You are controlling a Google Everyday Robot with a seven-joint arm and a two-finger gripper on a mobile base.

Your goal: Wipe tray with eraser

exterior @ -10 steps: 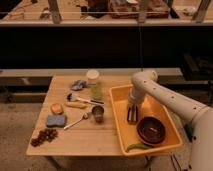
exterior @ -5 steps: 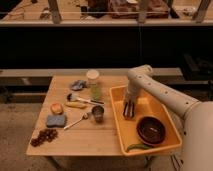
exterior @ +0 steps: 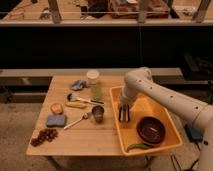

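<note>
The yellow-orange tray (exterior: pixel 170 120) sits on the right part of the wooden table. My gripper (exterior: pixel 124 115) points down into the tray's left half, close to its left wall. It is shut, with its dark finger pads above the tray floor. A dark brown round bowl (exterior: pixel 150 130) stands in the tray just right of the gripper. A green pod (exterior: pixel 136 147) lies at the tray's near edge.
On the table (exterior: pixel 100 140) left of the tray are a small metal cup (exterior: pixel 98 113), a spoon (exterior: pixel 75 121), a lidded cup of green drink (exterior: pixel 93 84), a grey cloth (exterior: pixel 77 84), a banana (exterior: pixel 76 104), an orange (exterior: pixel 57 108), a blue sponge (exterior: pixel 56 120) and grapes (exterior: pixel 44 136).
My gripper has lifted and moved left toward the left wall and slightly farther back. The bowl and the table items have not moved.
</note>
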